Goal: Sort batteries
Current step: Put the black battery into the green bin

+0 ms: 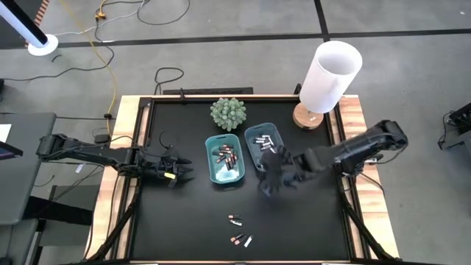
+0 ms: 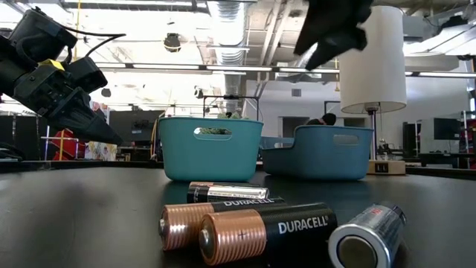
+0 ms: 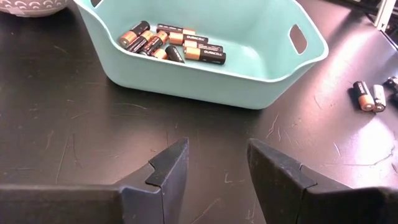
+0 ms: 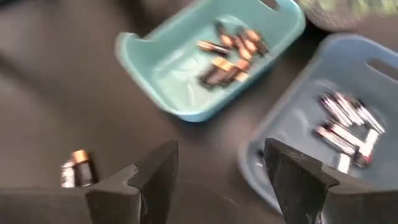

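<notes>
A teal tray (image 1: 224, 171) holds several dark, copper-ended batteries (image 3: 171, 43). Beside it, a bluer tray (image 1: 254, 136) holds several silvery batteries (image 4: 345, 127). A few loose batteries (image 1: 237, 238) lie on the black table toward its near edge; the low view shows them close up (image 2: 253, 227). My left gripper (image 1: 180, 171) hovers open just left of the teal tray, with nothing between its fingers (image 3: 216, 149). My right gripper (image 1: 268, 184) is open and empty (image 4: 217, 155), raised above the table at the near end of the bluer tray.
A potted green plant (image 1: 228, 112) stands behind the trays. A white-shaded lamp on a wooden base (image 1: 327, 81) stands at the far right corner. Bare black table surface lies left of the trays and around the loose batteries.
</notes>
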You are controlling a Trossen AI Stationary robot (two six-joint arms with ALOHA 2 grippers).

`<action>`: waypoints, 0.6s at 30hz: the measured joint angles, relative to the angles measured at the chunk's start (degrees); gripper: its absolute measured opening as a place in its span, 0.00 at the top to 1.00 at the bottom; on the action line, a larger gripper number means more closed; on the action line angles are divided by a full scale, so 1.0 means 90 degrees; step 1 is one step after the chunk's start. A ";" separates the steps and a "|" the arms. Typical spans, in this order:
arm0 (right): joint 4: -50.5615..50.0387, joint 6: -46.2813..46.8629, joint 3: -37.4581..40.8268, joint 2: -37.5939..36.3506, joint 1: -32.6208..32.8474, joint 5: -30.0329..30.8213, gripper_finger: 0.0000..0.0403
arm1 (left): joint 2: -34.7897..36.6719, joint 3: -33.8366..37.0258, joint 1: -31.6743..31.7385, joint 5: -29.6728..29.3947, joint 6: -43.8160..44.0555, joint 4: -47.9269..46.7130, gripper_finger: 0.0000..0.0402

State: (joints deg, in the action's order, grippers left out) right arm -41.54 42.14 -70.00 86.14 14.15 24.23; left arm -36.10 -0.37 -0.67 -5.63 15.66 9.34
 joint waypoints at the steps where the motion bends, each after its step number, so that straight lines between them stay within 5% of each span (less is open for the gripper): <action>1: 0.0127 -0.0004 -0.0002 -0.0009 0.0229 0.0105 0.37 | 0.0000 0.0001 0.0001 0.0001 0.0000 0.0000 0.60; 6: 0.0175 0.0382 -0.0002 0.0296 0.1138 0.0942 0.37 | 0.0000 0.0001 0.0002 0.0000 0.0000 0.0000 0.60; 18: 0.2320 0.0148 0.0000 0.2244 0.1439 0.0295 0.37 | 0.0000 0.0001 0.0000 0.0001 0.0000 0.0002 0.60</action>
State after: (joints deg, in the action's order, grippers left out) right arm -20.66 43.47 -70.00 106.34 27.11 26.88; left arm -36.10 -0.36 -0.67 -5.61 15.66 9.37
